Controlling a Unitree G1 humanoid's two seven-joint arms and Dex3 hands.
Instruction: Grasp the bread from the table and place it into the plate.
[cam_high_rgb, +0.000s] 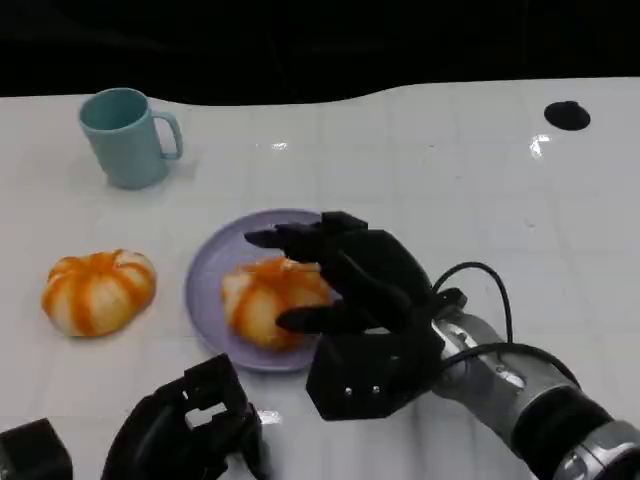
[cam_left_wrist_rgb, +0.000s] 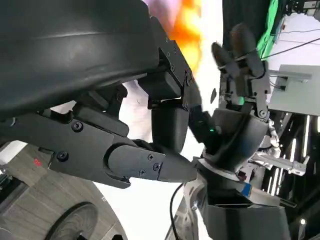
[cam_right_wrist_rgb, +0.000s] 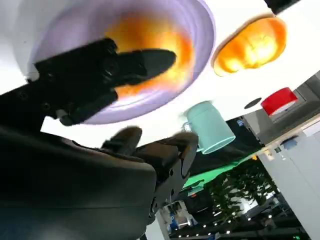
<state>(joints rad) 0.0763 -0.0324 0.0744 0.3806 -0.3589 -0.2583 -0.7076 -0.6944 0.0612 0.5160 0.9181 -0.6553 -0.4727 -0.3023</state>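
Observation:
An orange-striped bread roll (cam_high_rgb: 265, 300) lies on the lilac plate (cam_high_rgb: 212, 262) at the middle of the table. My right hand (cam_high_rgb: 365, 300) reaches over it from the right, fingers spread above and below the roll with a strip of plate showing between. The right wrist view shows the roll (cam_right_wrist_rgb: 145, 35) blurred on the plate (cam_right_wrist_rgb: 202, 30), with one finger (cam_right_wrist_rgb: 135, 62) across it. A second striped roll (cam_high_rgb: 98, 290) sits on the table left of the plate. My left hand (cam_high_rgb: 190, 430) is low at the near edge, fingers curled and holding nothing.
A teal mug (cam_high_rgb: 125, 135) stands at the back left. A small black disc (cam_high_rgb: 567, 115) lies at the back right. The white table has free room to the right of the plate.

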